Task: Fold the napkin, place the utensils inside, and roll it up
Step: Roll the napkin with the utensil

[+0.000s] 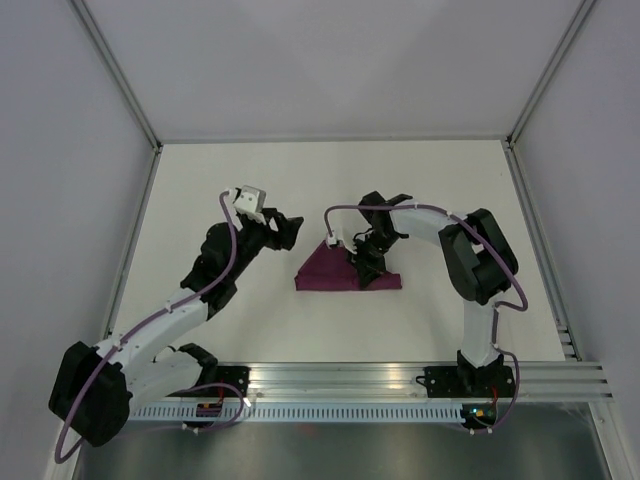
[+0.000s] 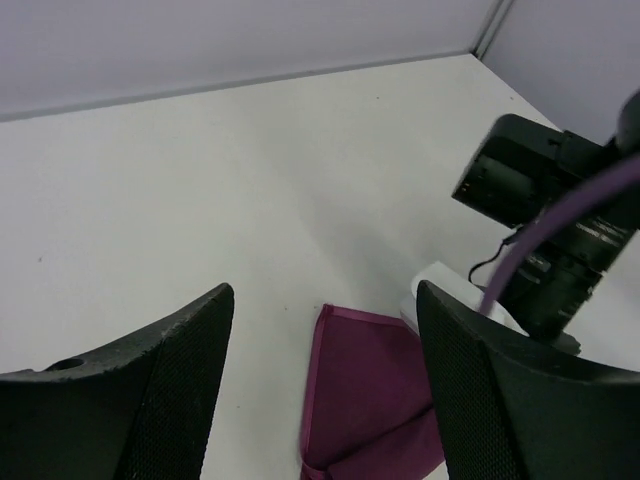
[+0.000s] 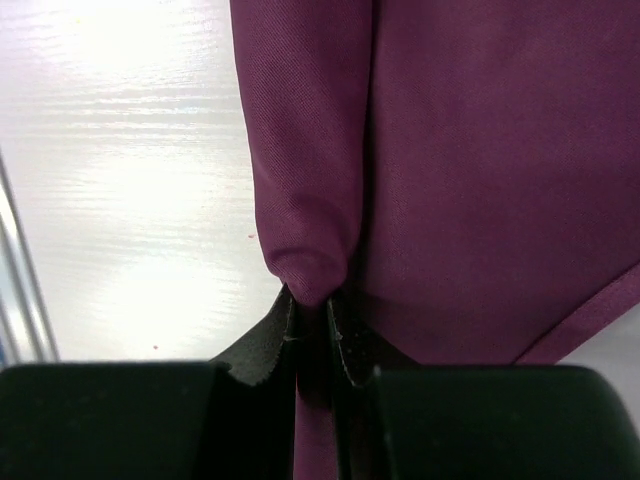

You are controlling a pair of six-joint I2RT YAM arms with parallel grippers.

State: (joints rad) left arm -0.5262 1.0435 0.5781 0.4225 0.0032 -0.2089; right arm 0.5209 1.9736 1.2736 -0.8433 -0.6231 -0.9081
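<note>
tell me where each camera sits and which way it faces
Top external: above and behind the arm bases, looking down on the table; both arms show, left gripper open beside the napkin, right gripper on it.
Left wrist: on the left arm, facing forward and down between its own spread fingers at a napkin corner and the right arm.
Right wrist: on the right arm, close to the table, its fingers pinching a napkin fold.
Shared: the napkin in all three; the right arm in top and left wrist.

The napkin (image 1: 325, 273) lies on the bench (image 1: 330, 180) at mid-frame in the top view. The left fingers (image 1: 287, 226) hang to its upper left, apart from it; the right fingers (image 1: 366, 264) sit on its right half.
</note>
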